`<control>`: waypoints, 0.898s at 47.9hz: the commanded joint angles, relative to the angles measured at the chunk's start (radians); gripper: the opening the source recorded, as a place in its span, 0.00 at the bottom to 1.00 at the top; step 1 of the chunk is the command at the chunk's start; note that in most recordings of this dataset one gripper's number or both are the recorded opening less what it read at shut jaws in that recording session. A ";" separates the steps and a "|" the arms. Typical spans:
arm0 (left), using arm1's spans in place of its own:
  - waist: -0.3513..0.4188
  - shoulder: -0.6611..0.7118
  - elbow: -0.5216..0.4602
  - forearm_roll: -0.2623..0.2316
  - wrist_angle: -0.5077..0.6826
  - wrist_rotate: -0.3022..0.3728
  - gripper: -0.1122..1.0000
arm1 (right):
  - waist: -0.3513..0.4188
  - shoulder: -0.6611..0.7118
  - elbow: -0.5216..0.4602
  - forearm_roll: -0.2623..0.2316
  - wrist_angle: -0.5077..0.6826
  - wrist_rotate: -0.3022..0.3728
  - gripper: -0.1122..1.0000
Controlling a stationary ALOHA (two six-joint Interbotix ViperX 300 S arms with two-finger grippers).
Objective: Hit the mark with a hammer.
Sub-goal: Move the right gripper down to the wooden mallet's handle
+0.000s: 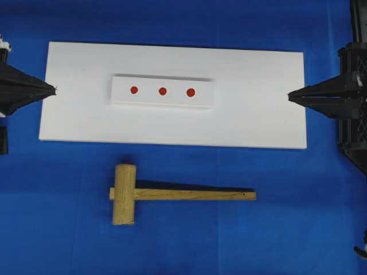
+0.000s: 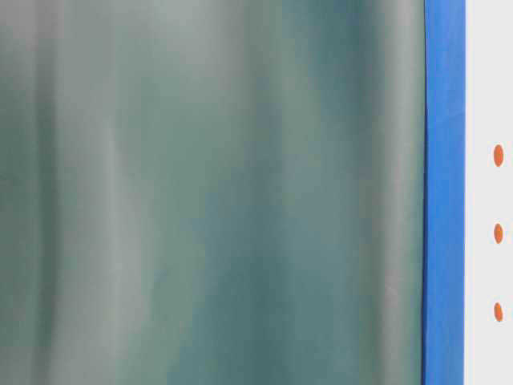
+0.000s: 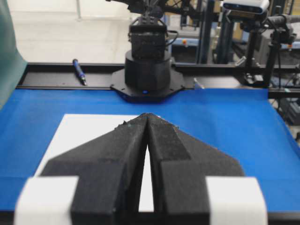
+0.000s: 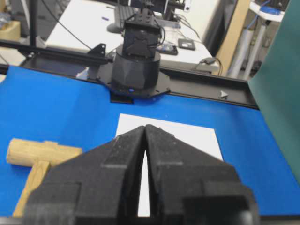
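The hammer [image 1: 172, 194] lies flat on the blue desk [image 1: 298, 217], just below the white board [image 1: 258, 114] in the overhead view, with its thick head at the left and its thin handle reaching to the right; nothing touches it. Only the overhead view shows it whole. The right wrist view shows just the head and the first part of the handle [image 4: 40, 161] at the lower left, and the left wrist view does not show it at all. On the board rests a smaller white block [image 1: 163, 91] with three red marks [image 1: 162, 91] in a row; the table-level view shows these marks [image 2: 498, 233] at its right edge, one above another, while most of that picture is filled by a blurred grey-green curtain [image 2: 208, 192]. The left end effector [image 1: 54, 89] is at the left edge of the board and the right end effector [image 1: 289, 96] at the right edge, both pointing inward and well apart from the hammer. In the wrist views the fingers of the left end effector [image 3: 147, 117] and of the right end effector [image 4: 145, 127] meet at the tips, so both are closed together and hold nothing. The left wrist view alone shows a blue pen [image 3: 78, 71] on the black rail behind the desk.
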 commanded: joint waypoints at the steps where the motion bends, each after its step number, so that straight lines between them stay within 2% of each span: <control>1: -0.009 0.014 -0.021 -0.014 -0.008 -0.021 0.10 | -0.002 0.011 -0.034 0.000 -0.006 -0.008 0.10; 6: -0.009 0.012 -0.020 -0.014 -0.008 -0.028 0.10 | 0.011 0.026 -0.054 0.000 0.043 0.008 0.05; 10: -0.009 0.012 -0.020 -0.014 -0.006 -0.028 0.10 | 0.037 0.048 -0.071 0.003 0.067 0.026 0.05; 18: -0.009 0.012 -0.020 -0.014 -0.008 -0.029 0.10 | 0.106 0.104 -0.100 0.003 0.055 0.084 0.05; 30: -0.009 0.012 -0.018 -0.014 -0.006 -0.029 0.10 | 0.195 0.275 -0.153 0.005 0.017 0.158 0.08; 33: -0.009 0.012 -0.018 -0.014 -0.006 -0.029 0.10 | 0.207 0.330 -0.167 0.011 -0.002 0.176 0.12; 36: -0.009 0.012 -0.018 -0.012 -0.006 -0.029 0.10 | 0.213 0.396 -0.183 0.026 -0.012 0.196 0.20; 40: -0.009 0.012 -0.018 -0.012 -0.006 -0.029 0.10 | 0.218 0.472 -0.209 0.051 -0.014 0.221 0.37; 43: -0.009 0.012 -0.017 -0.014 -0.006 -0.029 0.10 | 0.230 0.540 -0.239 0.061 -0.011 0.224 0.55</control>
